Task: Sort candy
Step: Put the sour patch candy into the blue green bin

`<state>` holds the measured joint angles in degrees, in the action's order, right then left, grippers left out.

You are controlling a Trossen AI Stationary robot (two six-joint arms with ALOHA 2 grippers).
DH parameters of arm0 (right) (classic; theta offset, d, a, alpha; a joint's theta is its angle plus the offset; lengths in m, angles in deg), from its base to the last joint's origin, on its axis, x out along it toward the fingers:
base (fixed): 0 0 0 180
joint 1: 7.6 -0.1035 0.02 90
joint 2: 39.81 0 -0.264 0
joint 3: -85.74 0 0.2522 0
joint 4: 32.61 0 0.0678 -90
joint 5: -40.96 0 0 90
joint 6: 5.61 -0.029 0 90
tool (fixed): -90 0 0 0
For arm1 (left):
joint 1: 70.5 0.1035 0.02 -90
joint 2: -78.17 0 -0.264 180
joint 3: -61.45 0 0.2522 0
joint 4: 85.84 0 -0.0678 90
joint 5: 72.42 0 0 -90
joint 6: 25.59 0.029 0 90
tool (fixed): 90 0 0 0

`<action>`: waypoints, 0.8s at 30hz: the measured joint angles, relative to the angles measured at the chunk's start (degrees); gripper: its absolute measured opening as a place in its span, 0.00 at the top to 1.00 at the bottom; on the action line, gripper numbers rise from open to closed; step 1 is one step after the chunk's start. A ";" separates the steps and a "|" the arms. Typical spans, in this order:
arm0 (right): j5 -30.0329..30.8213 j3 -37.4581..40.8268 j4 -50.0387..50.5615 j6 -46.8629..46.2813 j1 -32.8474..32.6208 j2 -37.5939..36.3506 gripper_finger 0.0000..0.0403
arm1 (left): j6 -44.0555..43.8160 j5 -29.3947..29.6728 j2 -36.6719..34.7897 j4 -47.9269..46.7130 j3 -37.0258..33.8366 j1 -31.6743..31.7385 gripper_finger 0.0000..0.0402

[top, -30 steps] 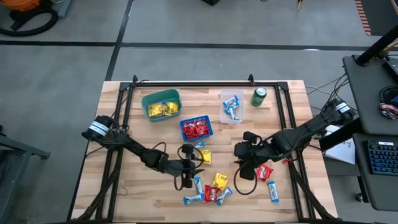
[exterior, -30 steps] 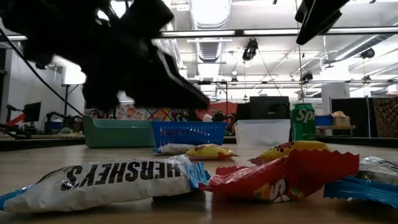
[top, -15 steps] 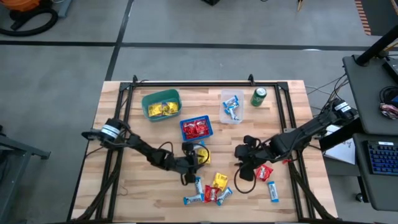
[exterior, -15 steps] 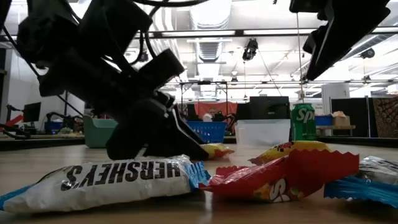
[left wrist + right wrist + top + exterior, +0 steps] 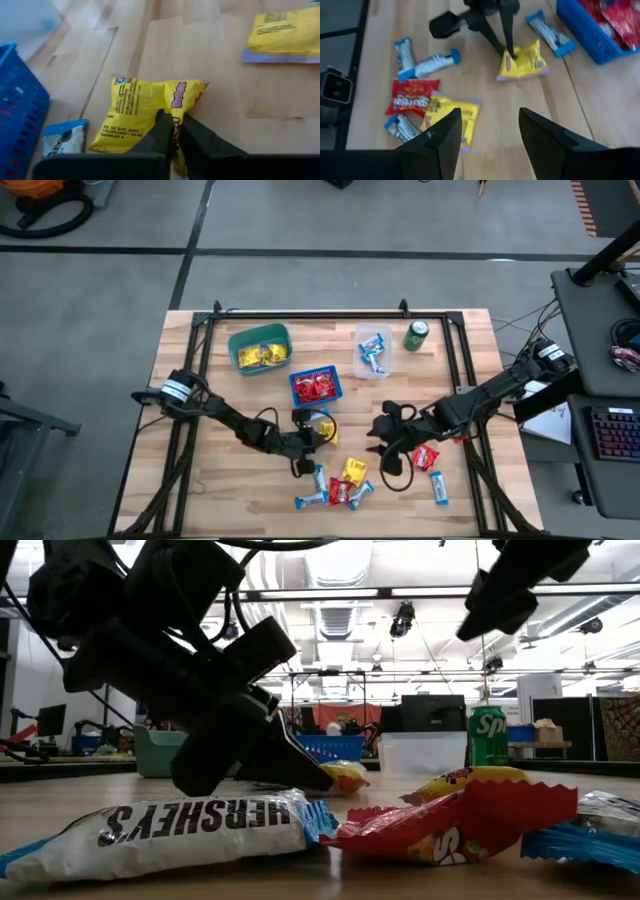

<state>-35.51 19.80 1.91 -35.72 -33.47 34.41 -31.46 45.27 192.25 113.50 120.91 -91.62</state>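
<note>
A yellow candy [image 5: 145, 110] lies on the wooden table just in front of the blue basket [image 5: 316, 386], with a blue-and-white bar [image 5: 62, 141] beside it. My left gripper [image 5: 175, 137] is shut on this yellow candy; the right wrist view shows it too [image 5: 506, 47]. My right gripper [image 5: 490, 135] hangs open above the table to the right of it [image 5: 380, 438], with nothing between its fingers. More candy [image 5: 338, 485], red, yellow and blue-and-white, lies in a loose heap near the front edge. My left gripper pinches the yellow candy between its two fingers at the wrapper's red-printed part [image 5: 176, 107], near one edge. The fingers [image 5: 509, 35] slant down onto it from the table's left. The candy lies flat on the table.
At the back stand a green basket [image 5: 260, 348] with yellow candy, a clear box [image 5: 373, 352] with blue-and-white bars and a green can [image 5: 416, 335]. A red candy [image 5: 425, 457] and a blue-and-white bar [image 5: 440, 488] lie at the right front.
My left gripper has gone from above the front heap toward the far edge and down, onto the yellow candy by the blue basket. My right gripper has shifted a little toward the table's left.
</note>
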 joint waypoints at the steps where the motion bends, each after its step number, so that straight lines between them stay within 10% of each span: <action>1: 0.05 0.00 -0.76 0.72 0.00 0.00 0.53 | 0.22 -0.69 -0.52 -0.27 -0.06 -0.10 0.98; 16: 3.31 1.39 -20.58 18.79 0.02 0.02 0.54 | 10.81 3.14 -28.14 -14.14 -1.83 0.54 1.00; 24: 4.62 3.12 -26.45 21.05 1.20 0.04 0.54 | -10.28 16.30 -47.20 -37.71 -6.89 9.69 1.00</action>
<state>-30.89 22.92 -24.54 -14.67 -32.27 34.45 -41.73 61.57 145.05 75.79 114.02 -81.92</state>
